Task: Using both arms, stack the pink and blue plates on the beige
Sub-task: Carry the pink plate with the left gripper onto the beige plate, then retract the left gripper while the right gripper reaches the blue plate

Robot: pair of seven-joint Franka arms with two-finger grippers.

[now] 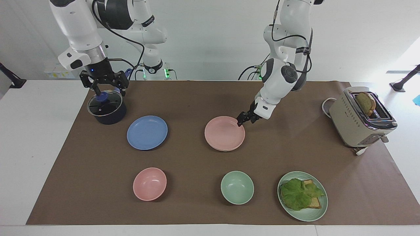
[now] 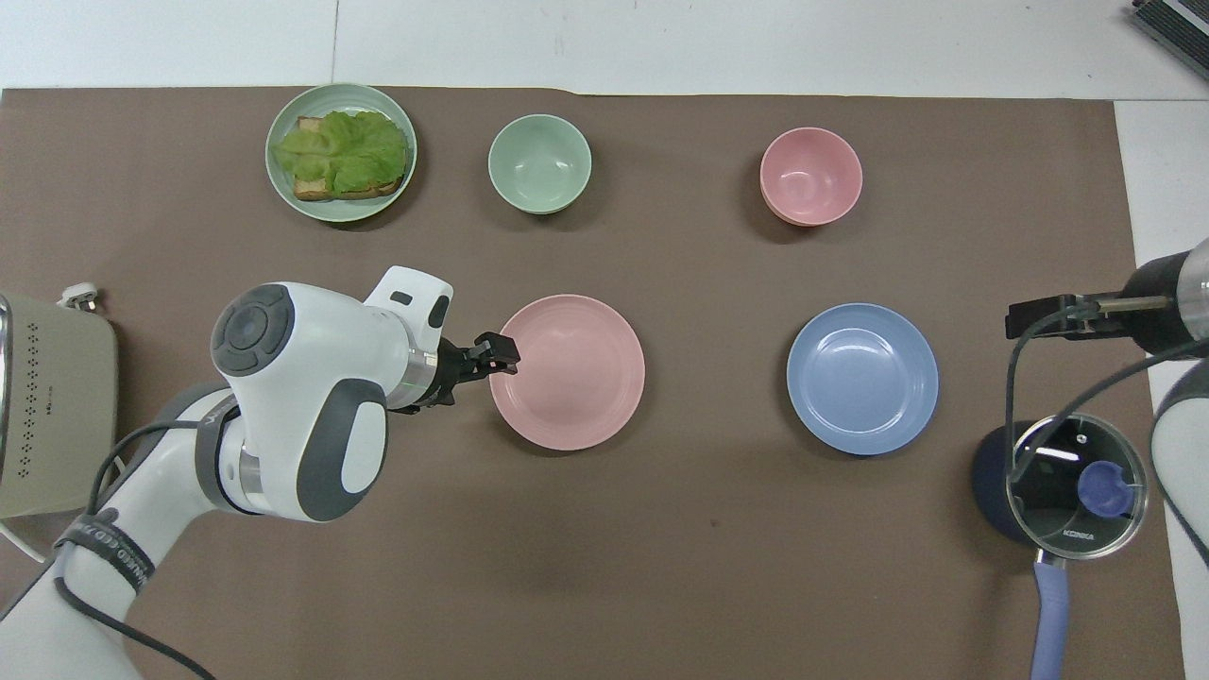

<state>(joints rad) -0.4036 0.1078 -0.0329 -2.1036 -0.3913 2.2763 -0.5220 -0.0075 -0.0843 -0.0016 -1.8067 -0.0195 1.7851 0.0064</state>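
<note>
Pink plate: the shallow round matte pale pink plate (image 1: 224, 133) lies at frame centre in the facing view, stacked on the shallow round cream-beige plate (image 1: 226, 149), of which only a thin lower rim shows.
Blue plate: the shallow round matte medium blue plate (image 1: 147, 132) lies flat on the brown paper table cover (image 1: 197, 98), centre left in the facing view, well apart from the stack.
Left gripper: the black two-finger left gripper (image 1: 242, 120) sits at the pink plate's upper right rim in the facing view; the fingers stand parted and hold nothing.
Right gripper: the black two-finger right gripper (image 1: 104, 88) hangs at upper left in the facing view, over the dark blue pot with a glass lid (image 1: 106, 107); the fingers stand wide and hold nothing.
Other items: the small deep pink bowl (image 1: 149, 183) and the mint-green bowl (image 1: 237, 187) sit along the lower part of the facing view.
</note>
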